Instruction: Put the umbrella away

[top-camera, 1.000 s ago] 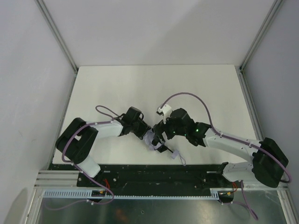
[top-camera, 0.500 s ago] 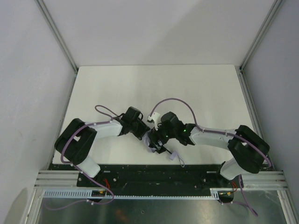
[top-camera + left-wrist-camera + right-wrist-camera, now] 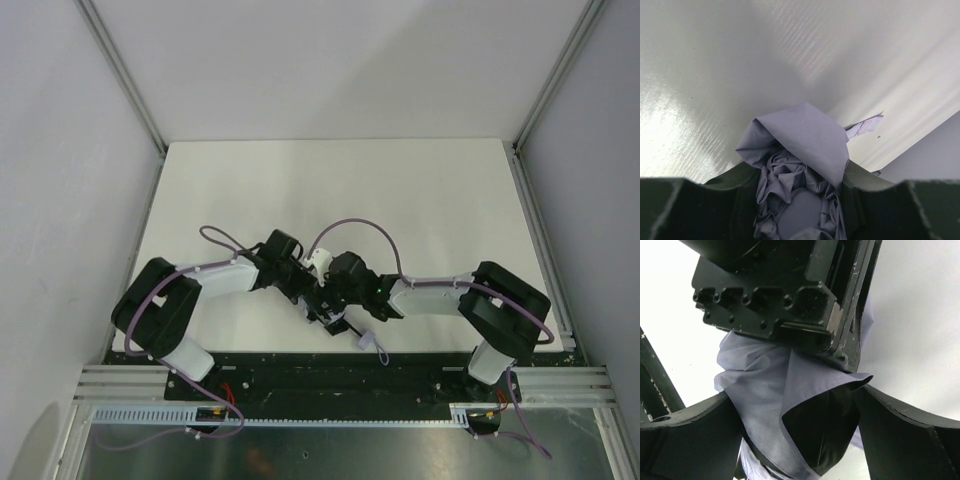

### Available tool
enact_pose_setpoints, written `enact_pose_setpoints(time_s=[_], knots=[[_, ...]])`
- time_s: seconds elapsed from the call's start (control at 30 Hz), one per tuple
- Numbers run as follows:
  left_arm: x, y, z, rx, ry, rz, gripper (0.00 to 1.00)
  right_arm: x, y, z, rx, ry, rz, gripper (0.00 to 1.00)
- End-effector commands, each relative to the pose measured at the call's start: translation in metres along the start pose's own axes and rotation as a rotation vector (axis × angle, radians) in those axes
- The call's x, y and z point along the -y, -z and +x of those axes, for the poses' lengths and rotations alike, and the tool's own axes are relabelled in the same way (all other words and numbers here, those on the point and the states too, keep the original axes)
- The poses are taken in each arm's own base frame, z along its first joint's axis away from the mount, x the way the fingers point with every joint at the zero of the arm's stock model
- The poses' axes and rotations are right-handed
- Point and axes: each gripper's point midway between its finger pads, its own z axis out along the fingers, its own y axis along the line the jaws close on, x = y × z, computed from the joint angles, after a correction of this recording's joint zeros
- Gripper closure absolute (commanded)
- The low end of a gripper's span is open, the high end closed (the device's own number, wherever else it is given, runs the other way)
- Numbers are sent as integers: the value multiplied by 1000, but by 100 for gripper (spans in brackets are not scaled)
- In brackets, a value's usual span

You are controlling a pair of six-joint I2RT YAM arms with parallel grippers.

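We see the umbrella (image 3: 799,150) at the near edge of the white table (image 3: 400,200), in the middle, just where our two arms meet. It is folded, and its pale purple-grey cloth is all bunched up. Our left gripper (image 3: 800,172) holds it — the crumpled cloth sits squeezed between the two dark fingers, and one smooth flap sticks out past the tips. Our right gripper (image 3: 797,400) is on the other side. Its fingers stand wide open, one on each side of the cloth, and the cloth hangs loose between them. The black body of the left gripper fills the top of the right wrist view, very near. From above, the two grippers hide most of the umbrella. Its black shaft, pale handle and little loop strap (image 3: 373,342) peek out — they lie by the table's near edge, just right of the grippers.
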Motion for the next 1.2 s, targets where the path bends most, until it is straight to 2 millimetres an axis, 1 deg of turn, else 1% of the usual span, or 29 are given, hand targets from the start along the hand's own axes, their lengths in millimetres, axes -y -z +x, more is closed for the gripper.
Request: enact_pose_setpoints(time_s=[0.0,0.1,0.17,0.2,0.3,0.37,0.47,0.5,0.53,0.6,0.77,0.8,0.83,0.9,0.93,0.97,1.0,1.07,1.17], knots=[[10,17,24,-103,13,35,100,8,-16,-17,71,-26,32,17],[14,21,26,-111,3,51,100,3,-22,-11,55,-51,-9,25],[17,25,27,-111,-4,67,100,1,-24,-7,47,-76,-38,34],[20,27,28,-110,-11,79,100,-1,-25,-7,48,-91,-58,38],[28,35,29,-115,-26,108,100,-6,-24,-10,60,-132,-118,46],[32,39,31,-120,-33,127,100,-8,-22,-14,70,-151,-150,60],[38,47,33,-123,-44,156,100,-11,-15,-21,85,-173,-193,86],[40,49,33,-120,-50,164,100,-12,-13,-24,90,-179,-200,93],[42,51,32,-115,-54,173,100,-14,-10,-27,95,-185,-212,97],[44,53,31,-103,-57,182,100,-17,-3,-33,108,-205,-232,99],[46,53,25,-66,-84,189,100,-14,12,-49,150,-307,-297,100],[45,52,24,-61,-89,188,96,-12,15,-52,160,-326,-312,100],[45,51,22,-51,-98,187,87,-12,18,-54,163,-346,-335,100],[44,50,17,-18,-126,188,61,-14,24,-59,170,-388,-388,100],[44,51,14,1,-139,191,51,-15,28,-63,177,-409,-415,100],[44,52,12,17,-149,195,43,-17,32,-68,186,-428,-441,100],[43,53,10,31,-159,197,37,-17,35,-72,196,-445,-462,100],[41,55,8,48,-171,202,29,-20,43,-83,219,-475,-508,100],[40,59,9,57,-183,224,25,-25,53,-98,255,-512,-586,100]])
